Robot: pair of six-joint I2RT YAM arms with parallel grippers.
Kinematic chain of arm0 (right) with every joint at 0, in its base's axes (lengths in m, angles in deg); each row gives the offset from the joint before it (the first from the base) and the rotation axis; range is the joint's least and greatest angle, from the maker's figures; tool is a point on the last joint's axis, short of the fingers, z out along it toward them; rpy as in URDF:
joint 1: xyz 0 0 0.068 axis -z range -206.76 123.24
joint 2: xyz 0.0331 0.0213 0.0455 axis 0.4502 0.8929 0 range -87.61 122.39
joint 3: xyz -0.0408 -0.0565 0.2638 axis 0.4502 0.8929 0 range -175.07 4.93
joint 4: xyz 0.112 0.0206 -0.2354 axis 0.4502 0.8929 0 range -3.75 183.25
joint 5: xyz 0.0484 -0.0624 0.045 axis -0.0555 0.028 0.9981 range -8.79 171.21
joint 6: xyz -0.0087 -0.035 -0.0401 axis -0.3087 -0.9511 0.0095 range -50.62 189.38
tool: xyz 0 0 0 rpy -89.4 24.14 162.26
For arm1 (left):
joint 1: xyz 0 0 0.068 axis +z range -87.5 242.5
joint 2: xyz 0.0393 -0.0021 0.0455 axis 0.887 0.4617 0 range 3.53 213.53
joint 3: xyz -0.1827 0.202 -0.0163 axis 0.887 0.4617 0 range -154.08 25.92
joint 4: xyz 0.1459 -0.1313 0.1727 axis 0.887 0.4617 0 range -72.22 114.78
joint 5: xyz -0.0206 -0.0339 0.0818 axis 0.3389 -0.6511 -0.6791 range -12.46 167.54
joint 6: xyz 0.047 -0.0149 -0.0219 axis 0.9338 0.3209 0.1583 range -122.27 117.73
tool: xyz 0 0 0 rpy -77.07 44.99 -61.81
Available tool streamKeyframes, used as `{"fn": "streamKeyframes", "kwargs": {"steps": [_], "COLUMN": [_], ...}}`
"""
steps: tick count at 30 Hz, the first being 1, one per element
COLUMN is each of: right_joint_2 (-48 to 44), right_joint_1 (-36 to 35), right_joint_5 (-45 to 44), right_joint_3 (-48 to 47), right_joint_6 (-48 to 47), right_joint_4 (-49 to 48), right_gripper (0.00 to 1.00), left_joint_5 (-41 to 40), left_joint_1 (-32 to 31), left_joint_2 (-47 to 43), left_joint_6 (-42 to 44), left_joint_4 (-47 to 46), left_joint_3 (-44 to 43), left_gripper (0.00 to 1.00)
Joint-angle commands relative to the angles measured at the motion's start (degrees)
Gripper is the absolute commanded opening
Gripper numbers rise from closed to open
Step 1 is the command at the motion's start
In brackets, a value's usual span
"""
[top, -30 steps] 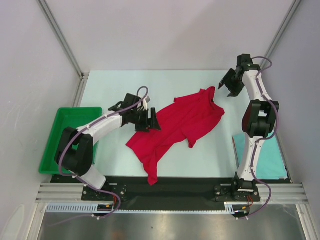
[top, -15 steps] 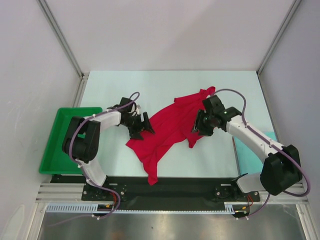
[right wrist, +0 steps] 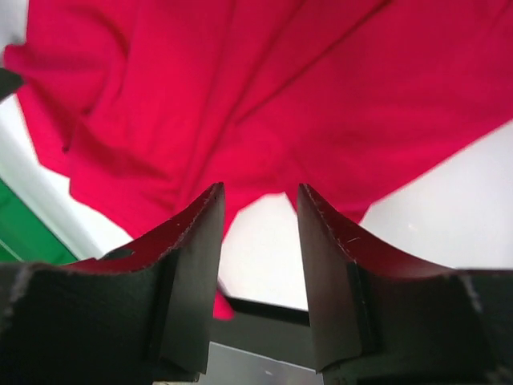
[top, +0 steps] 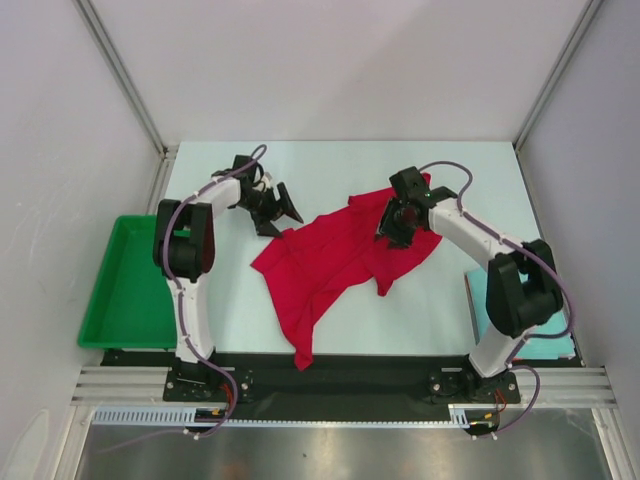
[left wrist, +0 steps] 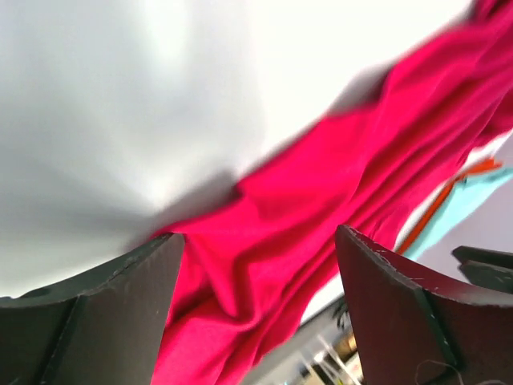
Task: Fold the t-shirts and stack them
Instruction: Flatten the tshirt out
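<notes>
The pale table (top: 330, 165) carries a red t-shirt (top: 330, 260), crumpled and lying aslant across its middle (one narrow end trails to the near edge). A teal t-shirt (top: 555, 335), folded into a flat rectangle, lies by the near right corner, apart from the red one. A green tray (top: 125, 300) sits at the left edge.

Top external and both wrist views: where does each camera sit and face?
Top external: overhead behind the bases, looking down at the table; both arms show.
Left wrist: faces the red t-shirt past the left end effector.
Right wrist: looks down on it past the right end effector.
All three share that t-shirt.
</notes>
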Motion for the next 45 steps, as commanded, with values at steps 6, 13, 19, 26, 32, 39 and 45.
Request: {"fn": "streamKeyframes", "kwargs": {"steps": [6,13,19,26,32,39,45], "right_joint_2": [9.54,11.12,17.01,21.41,23.43,24.05,24.48], "right_joint_1": [6.34,1.95,-3.76,-8.86,-9.57,-9.83,-10.53], "right_joint_5": [4.09,-2.85,-8.03,-16.19,-15.51,-13.84,-12.17], "right_joint_3": [-5.67,-9.36,-14.54,-18.85,-20.88,-20.88,-20.88], "right_joint_6": [-3.07,-5.45,-4.4,-9.23,-9.23,-9.32,-9.67], "right_joint_4": [0.7,3.6,7.12,11.25,11.87,10.9,10.11], "right_gripper": [0.49,0.67,0.46,0.42,0.37,0.39,0.43], "left_joint_5": [-19.78,-24.27,-27.26,-23.84,-22.34,-22.08,-21.72], "left_joint_1": [-0.54,-3.87,-11.16,-11.44,-11.44,-11.44,-11.44], "left_joint_2": [-2.46,-21.44,-29.36,-31.75,-32.8,-32.28,-31.49], "left_joint_6": [11.59,12.66,15.11,16.26,16.26,16.79,17.14], "left_joint_4": [-2.27,-5.52,-5.34,-6.67,-7.63,-7.98,-7.9], "left_joint_3": [-6.46,16.0,23.94,27.56,28.7,28.7,28.53], "left_gripper": [0.93,0.92,0.92,0.91,0.91,0.92,0.92]}}
